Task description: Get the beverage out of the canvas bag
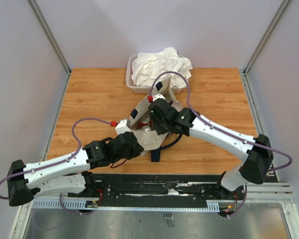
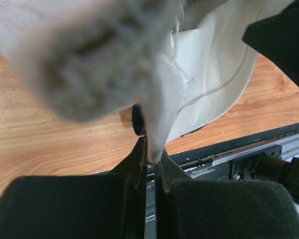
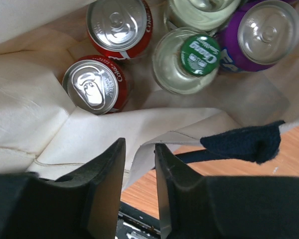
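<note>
The cream canvas bag (image 1: 152, 140) stands open mid-table, between both arms. My left gripper (image 2: 150, 149) is shut on a fold of the bag's rim (image 2: 159, 124), at the bag's near left side (image 1: 134, 140). My right gripper (image 3: 139, 149) hovers open over the bag's mouth (image 1: 157, 118); the canvas rim (image 3: 189, 133) lies loose beneath its fingers. Inside the bag stand two red cans (image 3: 120, 22) (image 3: 95, 84), a pale bottle with a green cap (image 3: 187, 59), a purple can (image 3: 261, 32) and another pale bottle (image 3: 202, 10). A navy strap (image 3: 244, 144) hangs over the rim.
A clear tub of white cloth (image 1: 159, 67) sits just behind the bag. A second navy strap (image 1: 157, 153) trails onto the wooden table (image 1: 89, 99) in front. The black mounting rail (image 1: 164, 186) runs along the near edge, and walls close in both sides.
</note>
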Robot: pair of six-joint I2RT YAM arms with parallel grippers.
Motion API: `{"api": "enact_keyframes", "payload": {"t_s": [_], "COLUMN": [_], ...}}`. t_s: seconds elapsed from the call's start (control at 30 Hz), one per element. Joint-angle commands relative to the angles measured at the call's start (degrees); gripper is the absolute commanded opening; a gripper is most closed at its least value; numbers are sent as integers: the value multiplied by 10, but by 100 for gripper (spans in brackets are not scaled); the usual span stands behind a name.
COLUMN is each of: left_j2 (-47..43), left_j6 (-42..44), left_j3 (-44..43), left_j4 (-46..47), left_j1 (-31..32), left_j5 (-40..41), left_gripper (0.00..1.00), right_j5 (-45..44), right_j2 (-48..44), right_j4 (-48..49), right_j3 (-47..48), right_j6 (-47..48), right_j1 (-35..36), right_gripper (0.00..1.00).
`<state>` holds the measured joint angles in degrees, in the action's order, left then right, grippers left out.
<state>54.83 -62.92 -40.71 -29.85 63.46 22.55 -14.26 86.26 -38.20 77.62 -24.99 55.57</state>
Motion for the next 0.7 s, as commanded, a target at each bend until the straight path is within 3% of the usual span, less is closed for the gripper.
{"api": "enact_keyframes", "payload": {"t_s": [0.0, 0.1, 0.5, 0.67], "left_j2": [12, 16, 22, 25], "left_j6": [19, 21, 28, 30], "left_j3": [6, 5, -9, -10], "left_j4": [-78, -78, -83, -81], "left_j1": [1, 1, 1, 2], "left_j5": [-42, -47, -44, -48], "left_gripper": [0, 1, 0, 1], "right_j5": [70, 84, 9, -13], "right_j2": [25, 37, 9, -10], "right_j4": [40, 42, -32, -7], "right_j3": [14, 18, 121, 96], "right_j6": [11, 21, 46, 47], "right_j1": [10, 21, 64, 64], "right_gripper": [23, 14, 22, 20]}}
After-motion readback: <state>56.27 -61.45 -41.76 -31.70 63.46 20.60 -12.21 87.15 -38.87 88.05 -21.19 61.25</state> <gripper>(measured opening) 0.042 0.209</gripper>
